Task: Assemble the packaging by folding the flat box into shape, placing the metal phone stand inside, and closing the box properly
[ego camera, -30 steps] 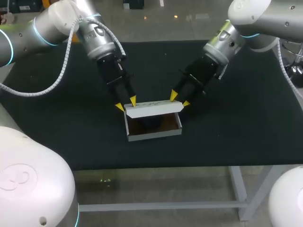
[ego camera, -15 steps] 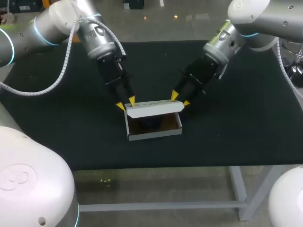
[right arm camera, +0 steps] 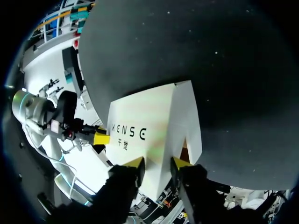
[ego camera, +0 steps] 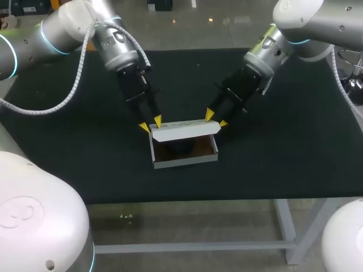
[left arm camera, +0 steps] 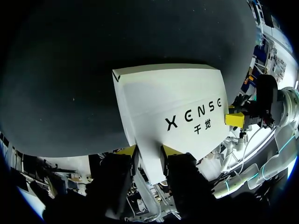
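Observation:
A white box (ego camera: 184, 160) with a brown inside stands open at the middle of the black table. Its lid (ego camera: 184, 131) rises from the back wall, tilted over the opening. Something dark lies inside (ego camera: 182, 148); I cannot tell what it is. My left gripper (ego camera: 150, 123) is at the lid's left end. In the left wrist view the lid (left arm camera: 173, 107) narrows down between the fingers, and my left gripper (left arm camera: 148, 154) is shut on it. My right gripper (ego camera: 215, 118) is at the lid's right end. There the lid (right arm camera: 149, 126) runs in between both fingers, with my right gripper (right arm camera: 157, 163) shut on it.
The black mat (ego camera: 283, 147) stretches bare on every side of the box. The table's front edge (ego camera: 227, 199) lies a short way in front of the box.
Both grippers' fingers have drawn in slightly on the lid's ends. The box and both arms have stayed in place.

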